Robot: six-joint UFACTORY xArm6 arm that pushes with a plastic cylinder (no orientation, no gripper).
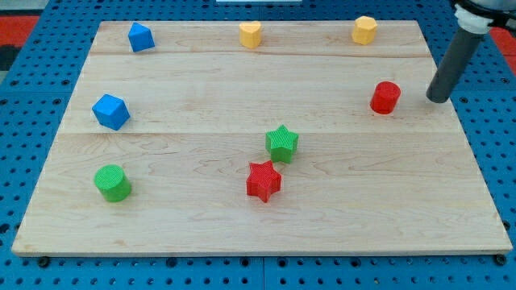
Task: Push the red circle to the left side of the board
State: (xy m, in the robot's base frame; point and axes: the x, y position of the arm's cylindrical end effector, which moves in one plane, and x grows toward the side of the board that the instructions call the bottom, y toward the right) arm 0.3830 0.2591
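Note:
The red circle (385,97) is a short red cylinder near the right edge of the wooden board (201,225), in the upper half of the view. My tip (437,100) stands on the board just to the right of the red circle, about a block's width away and not touching it. The dark rod rises from the tip toward the view's top right corner.
A red star (263,180) and a green star (281,143) sit near the board's middle. A green cylinder (112,183) is at lower left. Two blue blocks (110,111) (141,37) are at left. A yellow heart (251,35) and a yellow hexagon (364,30) line the top edge.

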